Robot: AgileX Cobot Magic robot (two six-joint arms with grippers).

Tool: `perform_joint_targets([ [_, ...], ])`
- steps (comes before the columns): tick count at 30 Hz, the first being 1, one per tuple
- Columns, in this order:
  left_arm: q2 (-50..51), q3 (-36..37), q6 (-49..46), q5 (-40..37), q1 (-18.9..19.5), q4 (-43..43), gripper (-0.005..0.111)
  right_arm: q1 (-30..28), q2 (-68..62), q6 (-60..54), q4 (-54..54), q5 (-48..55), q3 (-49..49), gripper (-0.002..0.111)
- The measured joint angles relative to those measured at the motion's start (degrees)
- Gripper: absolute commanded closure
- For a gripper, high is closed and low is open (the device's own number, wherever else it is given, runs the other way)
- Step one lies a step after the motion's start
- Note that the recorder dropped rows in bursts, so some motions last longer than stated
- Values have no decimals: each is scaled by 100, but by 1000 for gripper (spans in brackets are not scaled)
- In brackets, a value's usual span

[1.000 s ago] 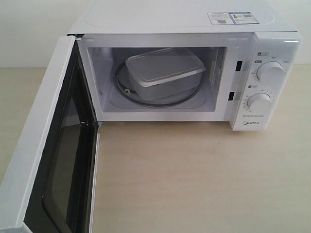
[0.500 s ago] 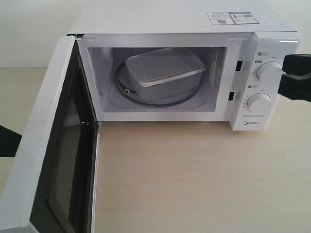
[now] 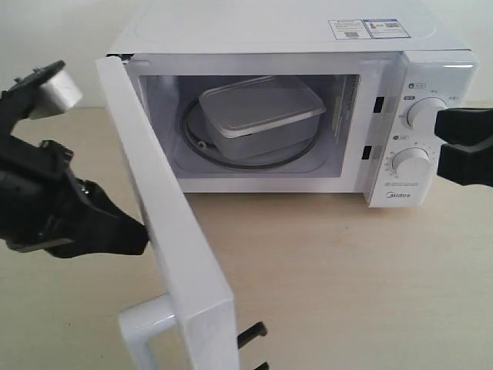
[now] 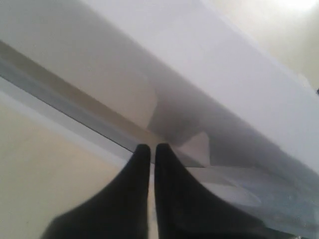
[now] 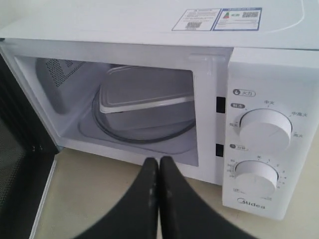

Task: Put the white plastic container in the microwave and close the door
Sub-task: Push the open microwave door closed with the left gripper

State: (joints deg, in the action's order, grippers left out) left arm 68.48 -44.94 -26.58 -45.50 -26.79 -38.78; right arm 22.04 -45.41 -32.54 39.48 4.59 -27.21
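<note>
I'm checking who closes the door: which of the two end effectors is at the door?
The left end effector, shut and pressed against the outer face of the half-open door. The right end effector hangs by the dials instead.

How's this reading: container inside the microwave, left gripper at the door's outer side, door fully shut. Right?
Not quite: the door is not shut. The exterior view shows it partway open, angled out from the microwave with the cavity exposed. The rest holds: the container is inside, and the left gripper is at the door's outer side.
</note>
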Motion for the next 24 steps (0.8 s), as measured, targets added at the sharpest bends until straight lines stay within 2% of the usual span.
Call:
perform_joint_targets([
  [6,507,-197,0,848,-509,-56,102,0,559,-44,0,-44,0,108],
  [11,897,-692,0,1516,-783,-118,102,0,1082,-68,0,89,0,108],
  [15,1226,-1037,0,1613,-808,-142,102,0,1375,-83,48,327,0,108],
  [19,1281,-1092,0,1707,-817,-128,102,0,1435,-95,170,771,-43,108],
  [24,1310,-1092,0,2273,-832,21,102,0,1397,-164,338,1061,-70,108],
])
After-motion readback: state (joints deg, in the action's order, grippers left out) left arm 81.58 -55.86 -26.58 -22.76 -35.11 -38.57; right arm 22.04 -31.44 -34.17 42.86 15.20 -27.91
